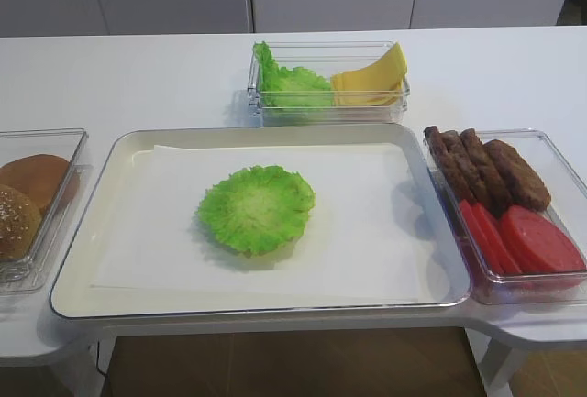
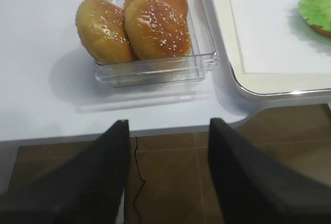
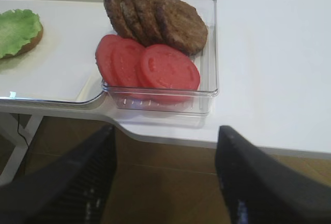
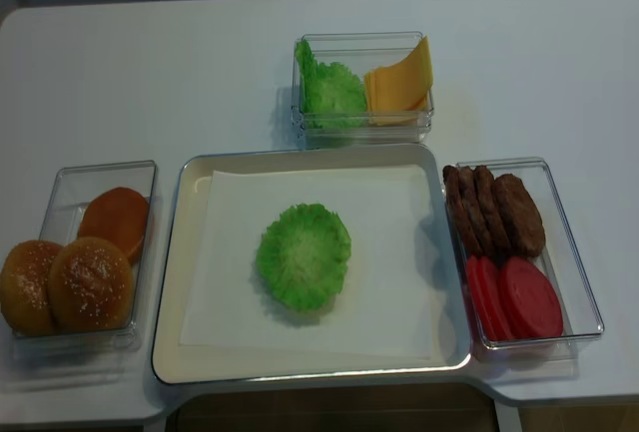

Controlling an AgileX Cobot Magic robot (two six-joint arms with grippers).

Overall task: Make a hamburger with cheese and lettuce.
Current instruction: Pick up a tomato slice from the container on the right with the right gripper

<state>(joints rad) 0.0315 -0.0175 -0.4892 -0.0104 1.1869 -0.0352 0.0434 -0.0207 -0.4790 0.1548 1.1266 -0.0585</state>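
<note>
The hamburger (image 1: 257, 208) is a low stack in the middle of the paper-lined tray (image 1: 128, 154), with a ruffled green lettuce leaf (image 4: 304, 255) on top and a brown edge showing under it (image 3: 18, 30). Cheese slices (image 1: 371, 81) lean in the clear box at the back, beside more lettuce (image 1: 292, 81). My right gripper (image 3: 165, 129) hangs open off the table's front edge, short of the patty box, with nothing between its fingers. My left gripper (image 2: 168, 122) is open too, over the floor in front of the bun box. Neither gripper shows in the high views.
A clear box at the right holds dark patties (image 1: 486, 172) and red tomato slices (image 1: 527, 241). A clear box at the left holds sesame buns (image 2: 155, 27). The table's front edge (image 3: 170, 138) curves inward below the tray.
</note>
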